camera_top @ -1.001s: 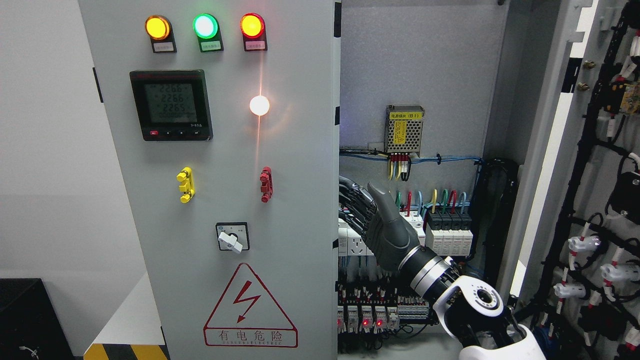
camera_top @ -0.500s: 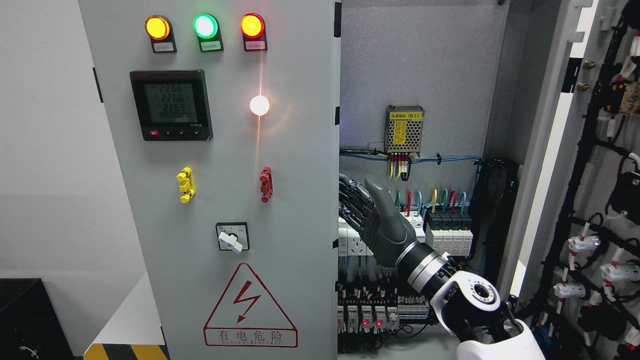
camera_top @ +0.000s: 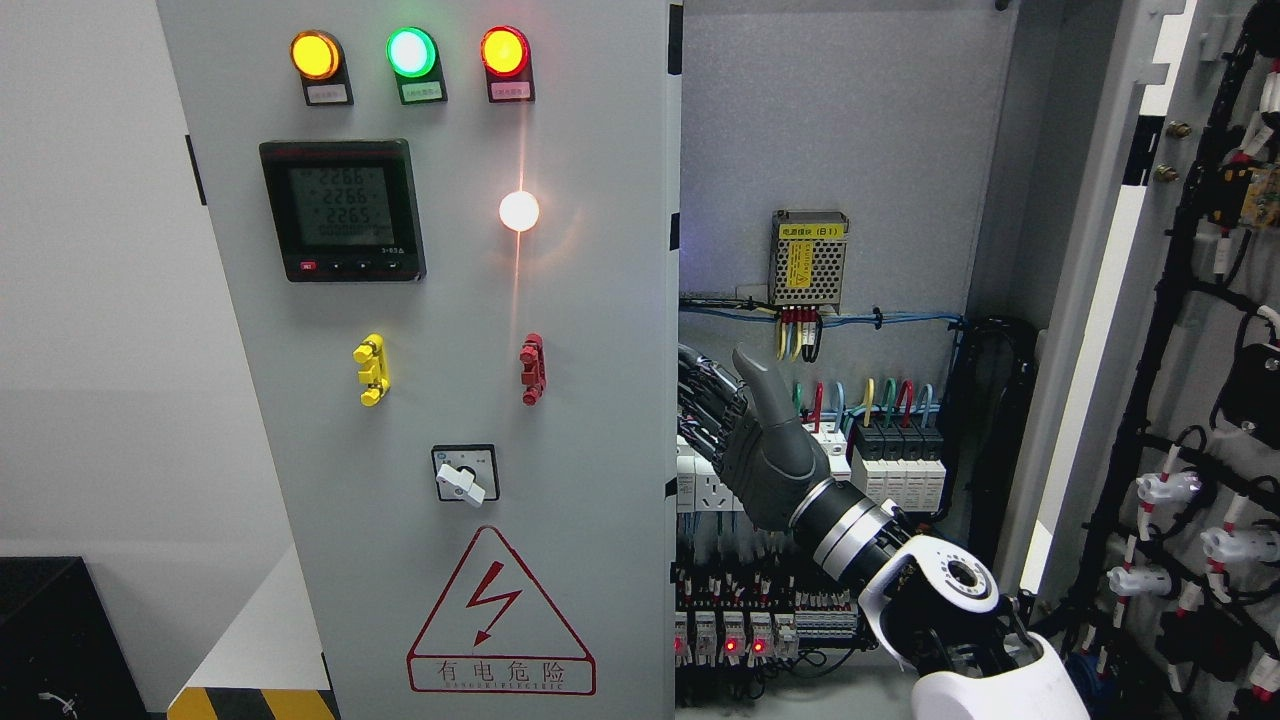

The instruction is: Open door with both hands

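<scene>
The cabinet's left door (camera_top: 560,300) is a grey panel with lamps, a meter and a warning triangle, and it stands shut. The right door (camera_top: 1190,330) is swung wide open at the right and shows its wiring. My right hand (camera_top: 730,430) comes in from the lower right and sits inside the cabinet just behind the left door's free edge (camera_top: 673,400). Its fingers (camera_top: 700,405) stretch out toward that edge with the thumb (camera_top: 765,385) pointing up, and they hold nothing that I can see. The left arm is out of view.
Inside the cabinet are a power supply box (camera_top: 810,258), rows of breakers (camera_top: 895,460) and terminal blocks with red lights (camera_top: 740,630), close around my hand. A black box (camera_top: 50,640) and a white ledge with hazard stripes (camera_top: 250,660) are at the lower left.
My right hand and forearm have shifted slightly left, toward the left door's edge. Neither door has moved.
</scene>
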You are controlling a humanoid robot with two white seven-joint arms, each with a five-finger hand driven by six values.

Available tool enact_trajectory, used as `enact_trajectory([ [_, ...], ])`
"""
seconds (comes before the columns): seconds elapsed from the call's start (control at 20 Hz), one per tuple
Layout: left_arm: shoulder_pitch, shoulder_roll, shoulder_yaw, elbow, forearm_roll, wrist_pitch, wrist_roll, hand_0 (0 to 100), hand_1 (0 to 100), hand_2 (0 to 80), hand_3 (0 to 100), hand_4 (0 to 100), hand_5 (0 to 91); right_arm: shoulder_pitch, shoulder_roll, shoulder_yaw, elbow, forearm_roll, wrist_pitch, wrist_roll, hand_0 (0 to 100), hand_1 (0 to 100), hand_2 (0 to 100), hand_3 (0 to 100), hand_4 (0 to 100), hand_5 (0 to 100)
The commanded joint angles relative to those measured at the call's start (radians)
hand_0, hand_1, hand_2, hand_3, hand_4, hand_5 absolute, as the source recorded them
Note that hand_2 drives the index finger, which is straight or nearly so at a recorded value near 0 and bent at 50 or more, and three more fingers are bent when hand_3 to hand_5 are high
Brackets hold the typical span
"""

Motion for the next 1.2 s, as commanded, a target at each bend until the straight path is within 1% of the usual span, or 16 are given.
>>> enact_trajectory([
  [0.0, 0.009, 0.000, 0.000, 0.000, 0.000, 0.000, -0.001, 0, 0, 0.0, 0, 0, 0.0, -0.006, -0.004, -0.007, 0.057, -0.007, -0.003, 0.070, 19, 0, 0, 0, 0, 0],
  [0.2, 0.009, 0.000, 0.000, 0.000, 0.000, 0.000, -0.001, 0, 0, 0.0, 0, 0, 0.0, -0.015, 0.001, -0.008, 0.071, -0.005, -0.003, 0.083, 19, 0, 0, 0, 0, 0],
  [0.35, 0.009, 0.000, 0.000, 0.000, 0.000, 0.000, -0.001, 0, 0, 0.0, 0, 0, 0.0, -0.027, -0.006, -0.008, 0.077, -0.008, -0.003, 0.090, 19, 0, 0, 0, 0, 0],
  [0.6, 0.009, 0.000, 0.000, -0.001, 0.000, 0.000, -0.001, 0, 0, 0.0, 0, 0, 0.0, -0.029, -0.007, -0.012, 0.101, -0.010, -0.003, 0.133, 19, 0, 0, 0, 0, 0],
  [0.75, 0.009, 0.000, 0.000, 0.000, 0.000, 0.000, -0.001, 0, 0, 0.0, 0, 0, 0.0, -0.030, -0.009, -0.013, 0.117, -0.010, -0.003, 0.150, 19, 0, 0, 0, 0, 0],
  [1.15, 0.009, 0.000, 0.000, 0.000, 0.000, 0.000, -0.001, 0, 0, 0.0, 0, 0, 0.0, -0.070, -0.010, -0.012, 0.169, -0.012, -0.004, 0.161, 19, 0, 0, 0, 0, 0],
])
